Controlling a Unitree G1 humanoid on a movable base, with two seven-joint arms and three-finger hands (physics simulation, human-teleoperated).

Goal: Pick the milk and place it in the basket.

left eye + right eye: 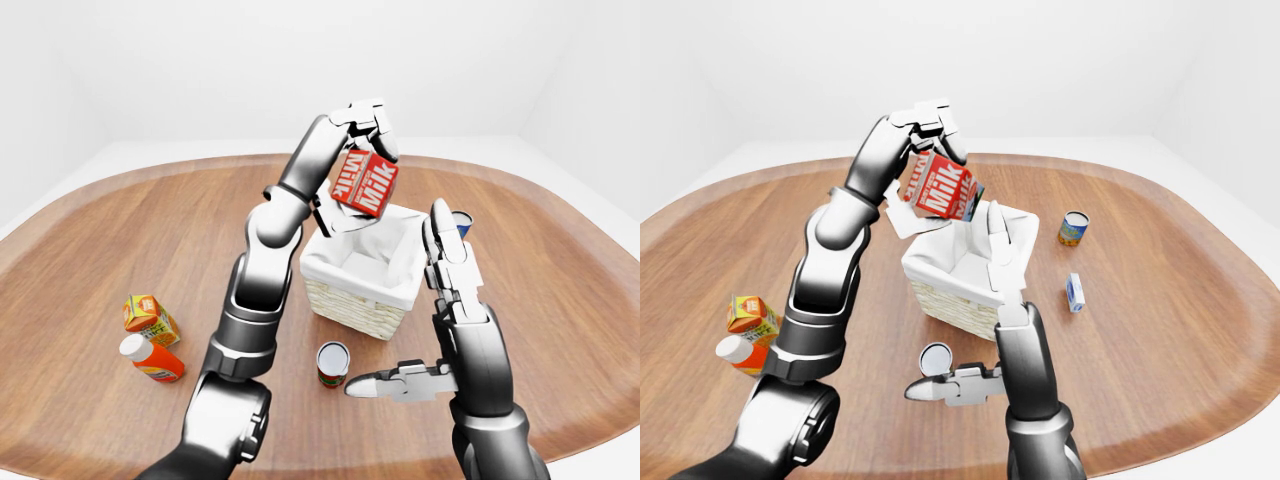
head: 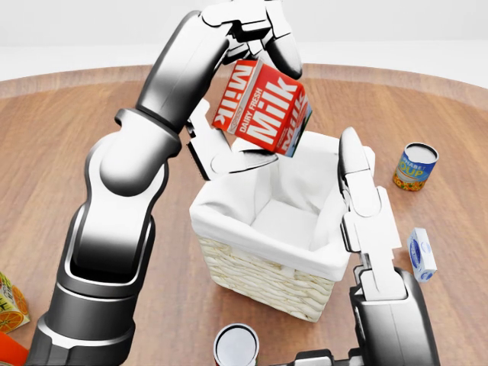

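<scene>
The milk is a red and white carton, tilted in the air above the top-left corner of the basket. The basket is wicker with a white cloth lining and looks empty inside. My left hand is shut on the carton, with fingers over its top and the thumb under it. My right hand is open, its fingers upright against the basket's right side and its thumb pointing left below the basket.
A tin can stands just below the basket. An orange carton and an orange bottle lie at the lower left of the wooden table. A blue-yellow can and a small blue box lie to the right.
</scene>
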